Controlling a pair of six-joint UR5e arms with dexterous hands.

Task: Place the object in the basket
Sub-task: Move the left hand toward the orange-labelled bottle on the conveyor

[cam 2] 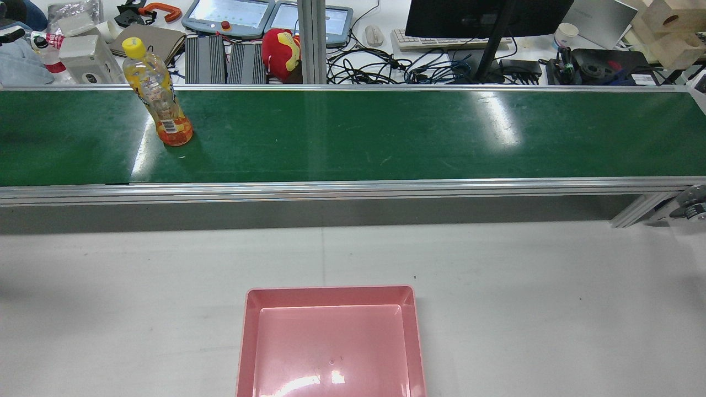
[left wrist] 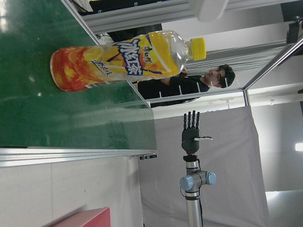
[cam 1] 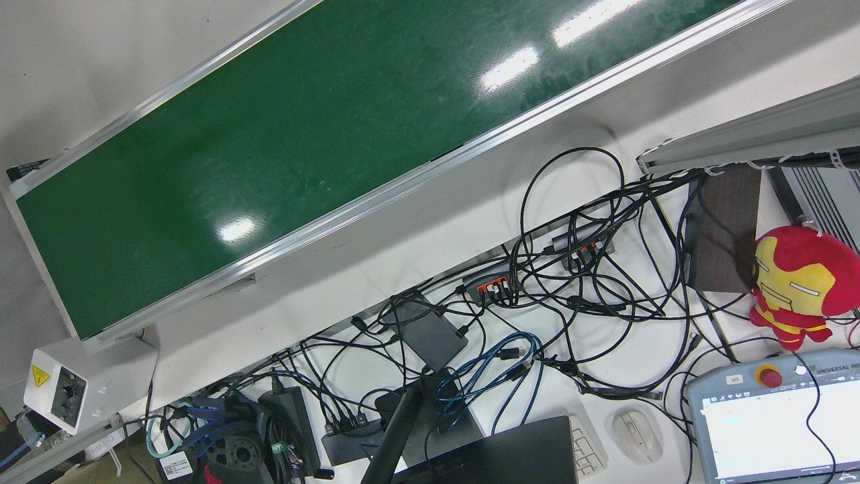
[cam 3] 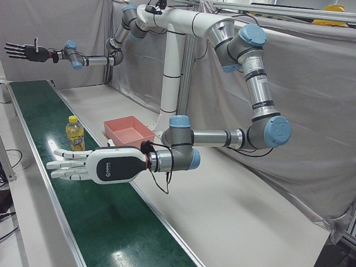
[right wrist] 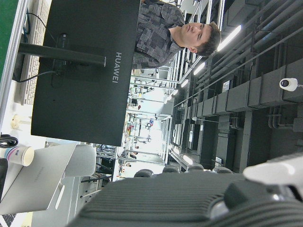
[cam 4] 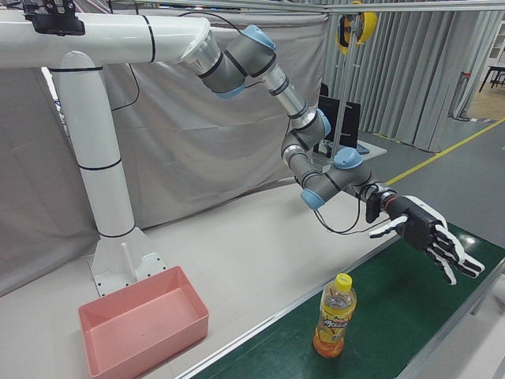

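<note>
A yellow-capped bottle of orange drink (cam 2: 160,96) stands upright on the green conveyor belt (cam 2: 358,135), at the left in the rear view. It also shows in the left-front view (cam 3: 74,133), the right-front view (cam 4: 334,316) and the left hand view (left wrist: 128,59). The pink basket (cam 2: 331,291) sits empty on the white table before the belt. My left hand (cam 3: 94,166) hovers over the belt a short way from the bottle, open, fingers spread flat; it also shows in the right-front view (cam 4: 426,233). My right hand (cam 3: 25,52) is far off at the belt's other end, open and empty.
Behind the belt is a cluttered desk with a monitor (cam 2: 485,16), cables (cam 1: 578,282), teach pendants (cam 2: 229,16) and a red plush toy (cam 2: 281,52). A person (left wrist: 199,80) stands beyond the belt. The arms' white pedestal (cam 4: 110,197) stands behind the basket.
</note>
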